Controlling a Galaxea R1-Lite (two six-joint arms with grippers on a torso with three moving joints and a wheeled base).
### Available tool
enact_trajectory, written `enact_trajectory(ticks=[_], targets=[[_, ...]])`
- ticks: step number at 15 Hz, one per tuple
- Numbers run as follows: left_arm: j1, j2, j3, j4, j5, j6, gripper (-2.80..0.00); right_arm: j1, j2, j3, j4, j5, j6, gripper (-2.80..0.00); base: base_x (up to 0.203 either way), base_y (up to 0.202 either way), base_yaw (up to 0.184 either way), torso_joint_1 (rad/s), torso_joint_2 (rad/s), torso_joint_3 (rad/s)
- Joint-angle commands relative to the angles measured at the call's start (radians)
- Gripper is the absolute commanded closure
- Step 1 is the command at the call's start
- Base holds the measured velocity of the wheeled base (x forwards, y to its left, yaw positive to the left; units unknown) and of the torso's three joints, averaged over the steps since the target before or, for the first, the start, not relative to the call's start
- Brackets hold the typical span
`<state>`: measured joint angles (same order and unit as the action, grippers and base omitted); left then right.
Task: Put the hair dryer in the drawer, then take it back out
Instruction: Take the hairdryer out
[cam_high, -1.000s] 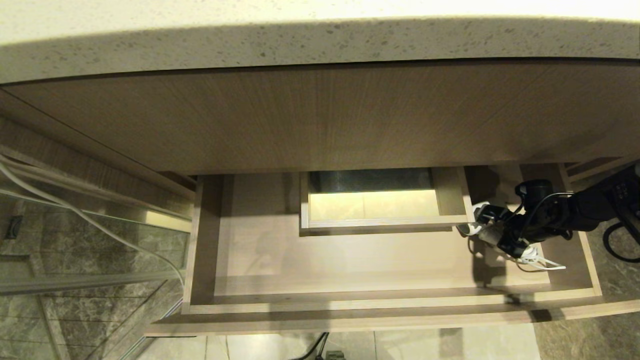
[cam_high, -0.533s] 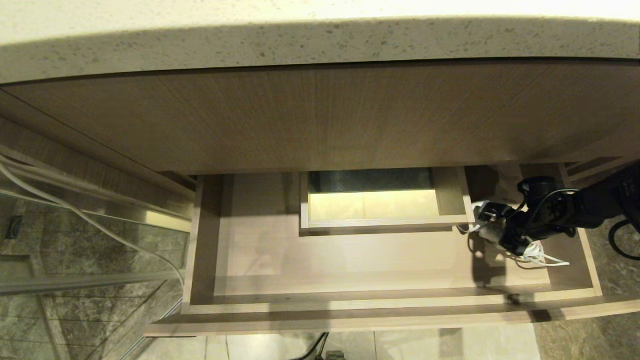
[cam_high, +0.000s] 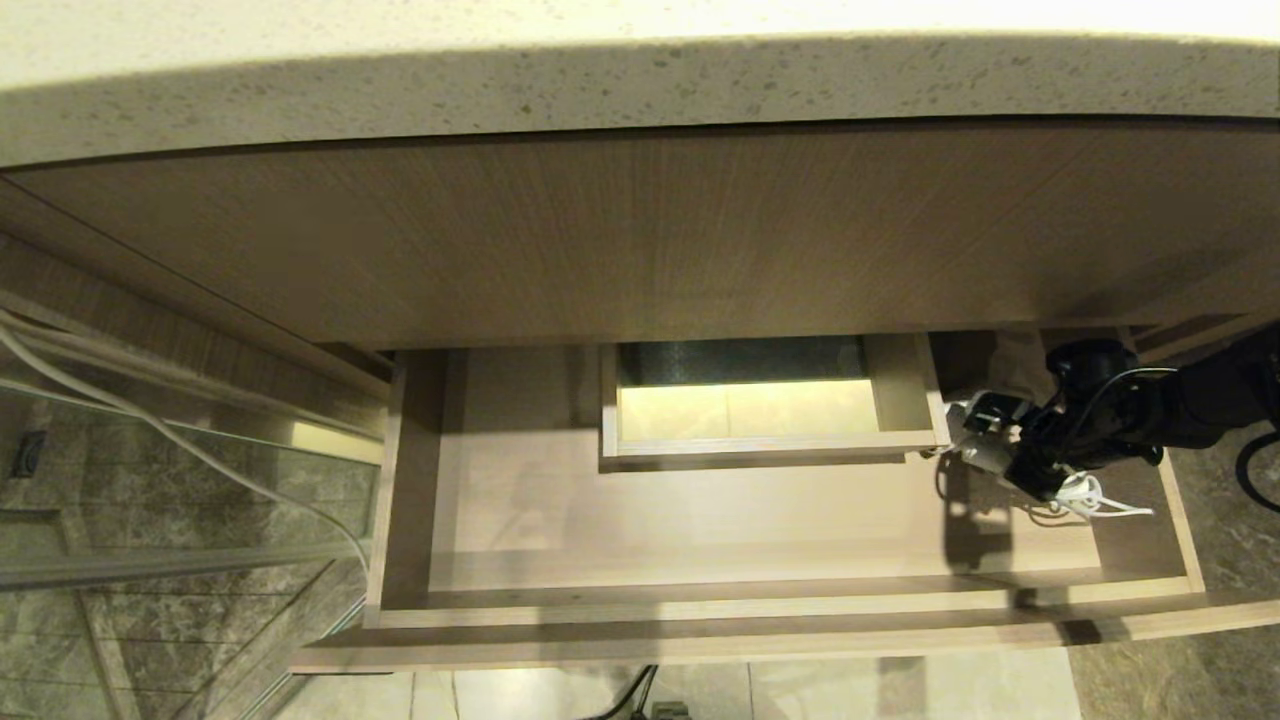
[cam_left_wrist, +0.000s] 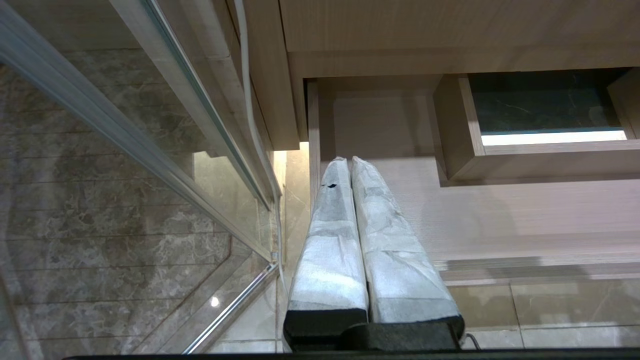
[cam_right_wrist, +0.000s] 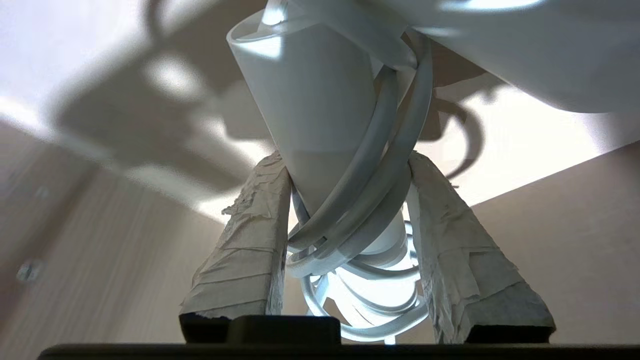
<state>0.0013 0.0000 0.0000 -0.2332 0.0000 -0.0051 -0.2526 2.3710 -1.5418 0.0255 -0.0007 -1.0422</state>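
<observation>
**Right claw grasping the hair dryer inside the open drawer**

You have the wide, shallow, light-brown wood-grain drawer (cam_high: 700, 520) pulled out below the speckled pale stone tabletop (cam_high: 640, 90), with a taller wood-grain panel (cam_high: 640, 240) between the two. A rectangular boxed cutout (cam_high: 770, 400) sits in the middle of the drawer's back.

Your right claw (cam_high: 1010, 455) reaches in from the right side and is at the drawer's right end, just beside the boxed cutout's right wall. It is clenched on the small white hair dryer (cam_high: 985, 450), whose white cord (cam_high: 1090, 497) is wound around it, with loose loops trailing toward the drawer's right wall. In the right wrist view, the two tape-wrapped fingers (cam_right_wrist: 245, 255) press against either side of the hair dryer's (cam_right_wrist: 315, 115) tapering white body, and the cord coils (cam_right_wrist: 370, 200) pass between them. The hair dryer casts a dark shadow on the drawer floor just below it in the head view; you cannot tell from these views whether it touches the floor or hangs slightly above it.

Your left claw (cam_left_wrist: 347, 162) shows only in the left wrist view, with its two wrapped fingers pressed together and gripping nothing. It hangs near the drawer's left wall (cam_left_wrist: 312, 140), beside the glass panel (cam_left_wrist: 125, 150) and the grey marble tiling (cam_left_wrist: 100, 240).
</observation>
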Motion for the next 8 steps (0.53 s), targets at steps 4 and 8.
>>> enact_trajectory(ticks=[4,8], targets=[[0.000,0.000,0.040,-0.002,0.000,-0.001,0.00,-0.005,0.001,-0.001,0.001,-0.004,-0.007,0.00,0.000,0.000,0.000,0.000,0.00,0.000],[0.000,0.000,0.040,-0.002,0.000,0.001,0.00,-0.004,-0.008,0.000,-0.009,-0.001,-0.008,0.00,0.000,0.000,0.000,0.000,0.00,0.000]])
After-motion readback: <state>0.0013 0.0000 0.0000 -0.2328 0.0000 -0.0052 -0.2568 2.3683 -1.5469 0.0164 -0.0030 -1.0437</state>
